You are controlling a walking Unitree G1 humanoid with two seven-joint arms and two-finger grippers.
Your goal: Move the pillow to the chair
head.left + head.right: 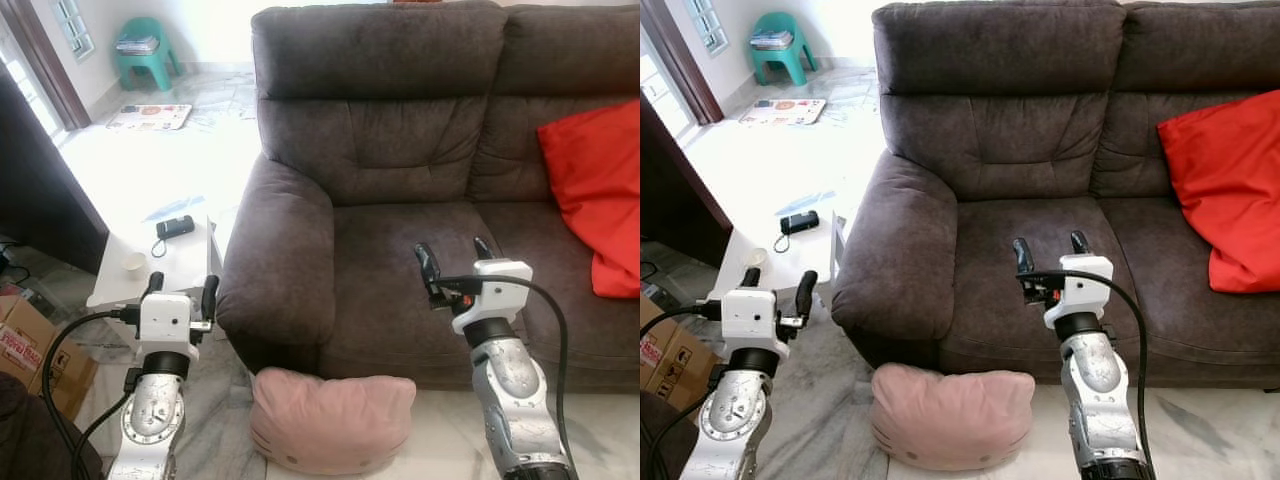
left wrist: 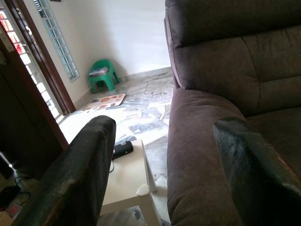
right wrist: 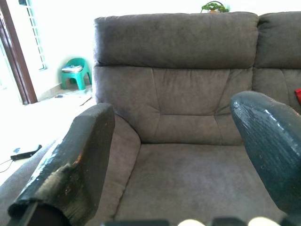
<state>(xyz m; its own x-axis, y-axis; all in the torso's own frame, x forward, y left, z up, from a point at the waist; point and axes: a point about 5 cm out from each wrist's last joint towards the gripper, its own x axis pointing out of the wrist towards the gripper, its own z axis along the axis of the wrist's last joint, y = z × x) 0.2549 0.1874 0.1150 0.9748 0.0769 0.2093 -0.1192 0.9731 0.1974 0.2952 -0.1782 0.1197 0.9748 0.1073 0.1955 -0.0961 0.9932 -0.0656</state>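
Note:
A pink cat-shaped pillow point(image 1: 330, 420) lies on the marble floor against the front of the dark grey sofa point(image 1: 400, 150), between my two arms. My left gripper point(image 1: 181, 285) is open and raised beside the sofa's armrest point(image 1: 270, 260), above and left of the pillow. My right gripper point(image 1: 455, 255) is open over the sofa seat point(image 3: 188, 179), above and right of the pillow. Nothing is between either pair of fingers. A small green plastic chair point(image 1: 147, 52) stands far back at the left by the wall.
A red cushion point(image 1: 598, 185) rests on the sofa's right seat. A low white table point(image 1: 160, 255) with a black device point(image 1: 175, 227) and a small cup point(image 1: 134, 262) stands left of the armrest. Cardboard boxes point(image 1: 30, 350) sit at the lower left. A dark door frame lines the left.

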